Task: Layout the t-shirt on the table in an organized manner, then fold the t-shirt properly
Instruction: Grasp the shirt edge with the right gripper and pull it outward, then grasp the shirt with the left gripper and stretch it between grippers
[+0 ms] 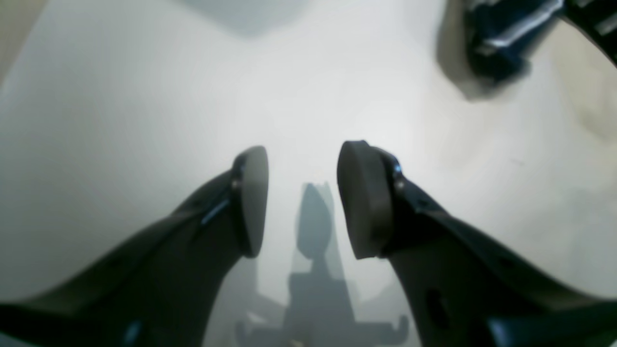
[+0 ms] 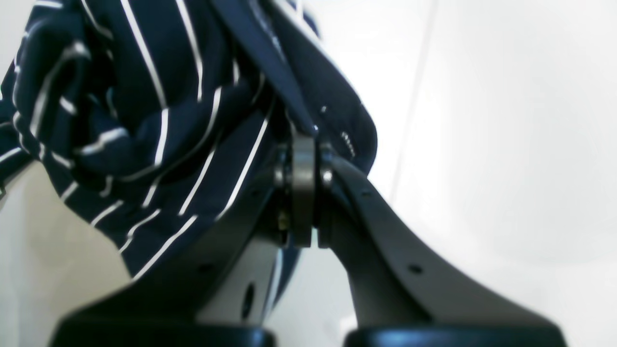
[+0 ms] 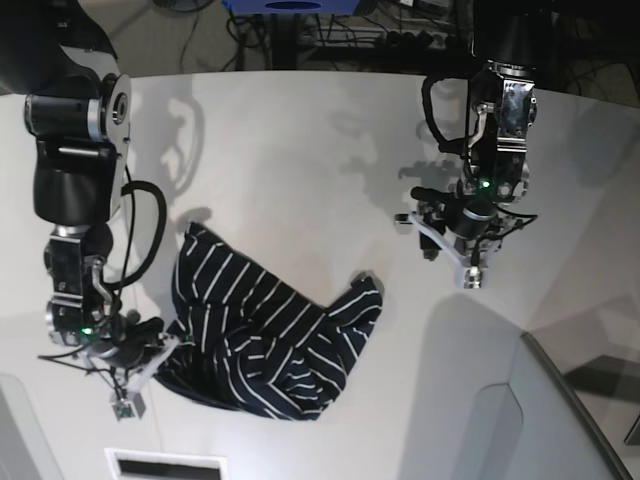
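Where the base view's lower edge comes nearest, the right gripper sits low at the near left of the table, its jaws clenched on an edge of the t-shirt. Right wrist view confirms it: the two pads are pressed flat together with a fold of navy striped cloth pinched at their upper end, the rest of the fabric bunched and hanging to the left of the fingers.

Shirt lies crumpled, not spread, on the near-centre of the white table. One lobe runs up and left toward the right arm; another reaches right to a raised tip near the table's middle. Stripes run at differing angles across the folds. Lower hem curves along the near side.

Farther back and to the right, the left gripper hangs above bare table, well apart from the shirt. Left wrist view shows its jaws released, the two round pads parted with nothing between them, only their own shadow on the white surface below. A blurred scrap of the striped shirt shows at that view's upper right corner.

Beyond the far table edge, dark cables and equipment, indistinct.
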Motion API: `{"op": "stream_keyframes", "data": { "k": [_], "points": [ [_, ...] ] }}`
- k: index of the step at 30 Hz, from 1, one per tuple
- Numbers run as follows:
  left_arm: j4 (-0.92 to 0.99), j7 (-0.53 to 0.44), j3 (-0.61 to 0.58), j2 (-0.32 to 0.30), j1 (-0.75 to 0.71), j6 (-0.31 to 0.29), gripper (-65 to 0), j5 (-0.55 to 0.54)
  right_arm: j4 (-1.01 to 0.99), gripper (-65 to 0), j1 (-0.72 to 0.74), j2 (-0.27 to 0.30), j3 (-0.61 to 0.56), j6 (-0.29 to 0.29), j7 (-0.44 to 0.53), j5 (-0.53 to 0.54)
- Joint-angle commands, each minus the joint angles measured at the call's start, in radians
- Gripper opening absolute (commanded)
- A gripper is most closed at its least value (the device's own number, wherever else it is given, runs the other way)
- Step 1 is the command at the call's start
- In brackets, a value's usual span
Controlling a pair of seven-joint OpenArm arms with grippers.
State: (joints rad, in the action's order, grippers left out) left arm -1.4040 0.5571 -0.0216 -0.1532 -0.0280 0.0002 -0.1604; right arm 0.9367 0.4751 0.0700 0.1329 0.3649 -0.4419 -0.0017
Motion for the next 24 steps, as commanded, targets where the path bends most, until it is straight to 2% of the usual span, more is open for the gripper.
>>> {"op": "stream_keyframes", "data": {
  "k": [1, 4, 8, 13, 15, 19, 24],
  "points": [
    [-0.018, -0.021, -0.024, 0.0, 0.018, -0.002, -38.2, -0.006, 0.021, -65.0, 0.023, 0.024, 0.003, -0.014, 0.018, 0.004],
    [-0.014, -0.021, -0.116, 0.0, 0.049, -0.002, -38.2, -0.006, 0.021, -65.0, 0.018, 0.061, 0.003, -0.063, 0.022, 0.004],
    [-0.008, -0.021, -0.242, 0.011, 0.104, 0.002, -38.2, -0.006, 0.025, -65.0, 0.009, 0.095, 0.003, -0.068, 0.022, 0.004],
    [0.079, -0.025, -0.38, 0.089, 0.216, 0.002, -38.2, -0.006, 0.058, -65.0, -0.025, 0.119, 0.004, -0.07, 0.018, 0.004],
    [0.139, -0.07, -0.424, 0.132, 0.256, 0.002, -38.2, -0.006, 0.087, -65.0, -0.046, 0.124, 0.004, -0.074, 0.018, 0.004],
    [0.299, -0.223, -0.525, 0.195, 0.317, 0.002, -38.2, -0.006, 0.166, -65.0, -0.095, 0.133, 0.004, -0.074, 0.016, 0.004],
    [0.552, -0.319, -0.645, 0.266, 0.382, 0.002, -38.2, -0.006, 0.212, -65.0, -0.137, 0.141, 0.006, -0.074, 0.016, 0.004]
  ]
}}
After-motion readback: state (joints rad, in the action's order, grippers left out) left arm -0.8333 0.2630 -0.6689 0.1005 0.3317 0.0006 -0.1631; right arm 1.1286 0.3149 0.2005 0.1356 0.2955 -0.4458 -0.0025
